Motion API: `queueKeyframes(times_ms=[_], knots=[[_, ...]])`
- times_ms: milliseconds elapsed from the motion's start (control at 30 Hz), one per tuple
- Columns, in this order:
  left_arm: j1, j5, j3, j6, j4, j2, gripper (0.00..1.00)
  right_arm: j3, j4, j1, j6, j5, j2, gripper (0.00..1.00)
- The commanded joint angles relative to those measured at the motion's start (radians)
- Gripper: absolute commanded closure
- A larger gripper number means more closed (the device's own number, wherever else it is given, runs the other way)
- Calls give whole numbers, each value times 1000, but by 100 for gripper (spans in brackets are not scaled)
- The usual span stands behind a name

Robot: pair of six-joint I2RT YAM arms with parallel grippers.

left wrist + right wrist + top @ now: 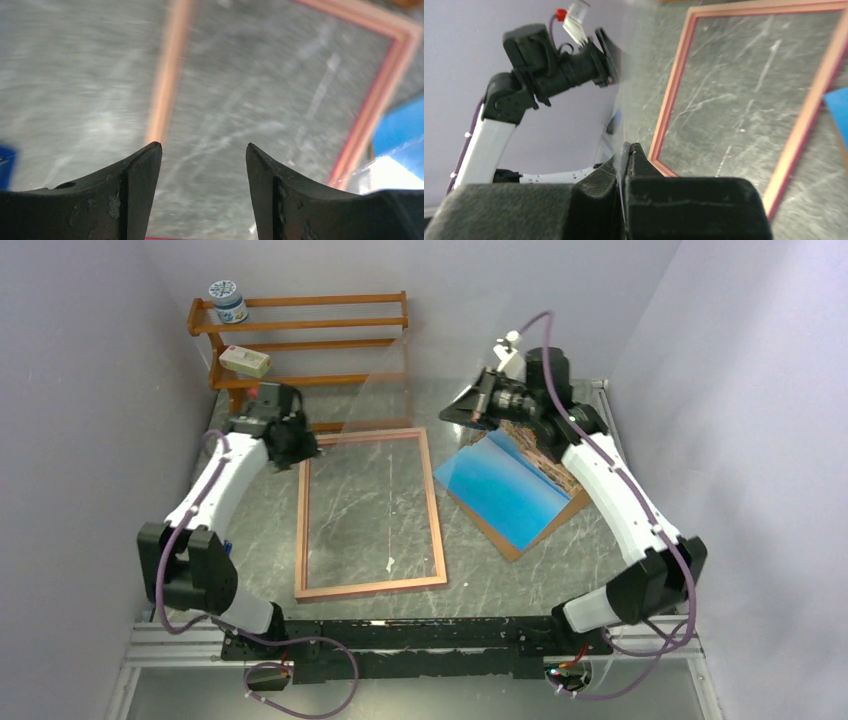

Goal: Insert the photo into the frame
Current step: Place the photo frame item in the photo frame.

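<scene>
The frame (302,520) lies flat on the table with its coppery-pink side up, and grey tabletop shows through its opening. Its clear pane (400,400) stands lifted on edge over the frame's far end, with my right gripper (482,405) (629,146) shut on its thin edge. The photo (505,485), blue side up, rests on a brown backing board (510,548) to the right of the frame. My left gripper (300,445) (204,145) hangs open above the frame's far left corner with nothing between its fingers. The frame's rails (167,75) and the photo (400,130) show below it.
A wooden slatted rack (300,340) stands at the back left, holding a blue-and-white jar (228,300) and a small white box (245,362). Purple walls close in on the left, back and right. The left arm (549,70) shows beyond the pane.
</scene>
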Motion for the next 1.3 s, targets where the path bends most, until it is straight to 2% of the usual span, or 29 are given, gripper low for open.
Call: queueKeyframes(times_ms=[0,67,200,300,367,533,600,733,900,1100,1167,1267], knots=[[182,-213,5,62,-125,-107,31,170,-51,126,18,25,92,100],[259,-249,-21,78,-124,-146,30,179,0,159,69,5,117,100],[341,-315,-102,35,-139,-215,27,225,78,203,118,-41,184,100],[427,-236,-201,22,-90,-265,26,302,65,246,120,-67,263,100],[482,-178,-208,9,-100,-268,26,368,47,283,121,-105,319,100],[538,-145,-200,-25,-91,-261,23,466,-28,369,68,-96,411,100],[548,-130,-208,-37,-76,-263,22,400,13,380,80,-103,393,100],[551,-38,-218,-38,-46,-234,20,123,116,367,108,-96,332,100],[551,111,-270,-30,18,-203,18,-188,353,333,189,-176,339,100],[551,316,-338,-9,83,-128,19,-274,426,302,176,-201,425,100],[551,370,-353,5,101,-96,19,-289,439,297,176,-183,436,92],[551,462,-383,18,147,-62,16,-324,482,285,176,-159,449,72]])
